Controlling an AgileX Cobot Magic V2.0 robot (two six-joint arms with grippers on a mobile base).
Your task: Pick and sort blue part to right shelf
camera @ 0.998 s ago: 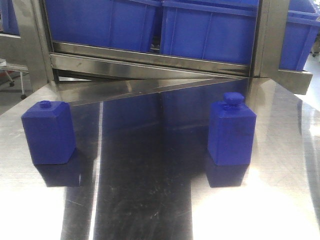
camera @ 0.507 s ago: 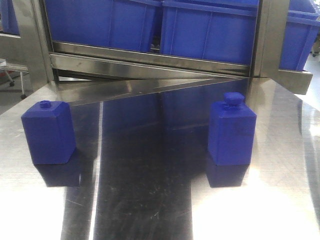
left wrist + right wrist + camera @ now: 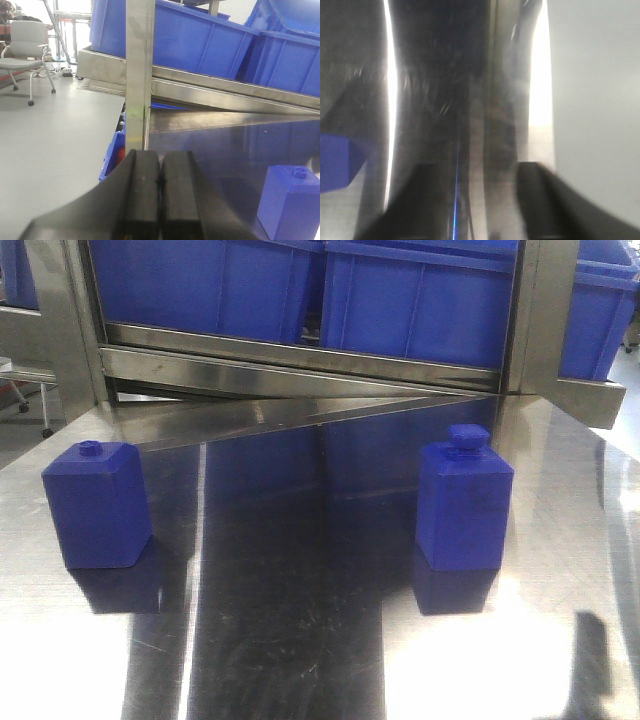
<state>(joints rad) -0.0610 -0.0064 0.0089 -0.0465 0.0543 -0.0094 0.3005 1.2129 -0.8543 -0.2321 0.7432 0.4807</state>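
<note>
The right shelf (image 3: 300, 365) fills the back of the front view: a steel frame with flat rails, carrying 3 large blue bins (image 3: 420, 300) that can be counted there, with a sliver of blue at the top left that may be another. In front of it lies 1 polished steel bench (image 3: 290, 640).

2 blue blocks stand upright on the bench, well apart. The blue part (image 3: 463, 505), with sloped shoulders and a wide stepped cap, is on the right side, near the shelf post. The squatter blue block (image 3: 97, 505), with its tiny knob, stands at the left edge and is not the target. A dark shadow (image 3: 590, 660) falls on the bench to the lower right of the blue part.

There are 2 grippers, each seen only from its own wrist camera. The left gripper (image 3: 160, 200) is clenched on nothing, jaws pressed together, with the squatter block off to its right. The right gripper (image 3: 477, 200) is released, jaws spread over bare bench. That view is blurred, and a blue corner at its left edge is probably the blue part.

I judge this to be the approach before the pick, with nothing grasped yet. Next, the right gripper needs to straddle the blue part's body, clamp it, lift it and carry it to a bin.
</note>
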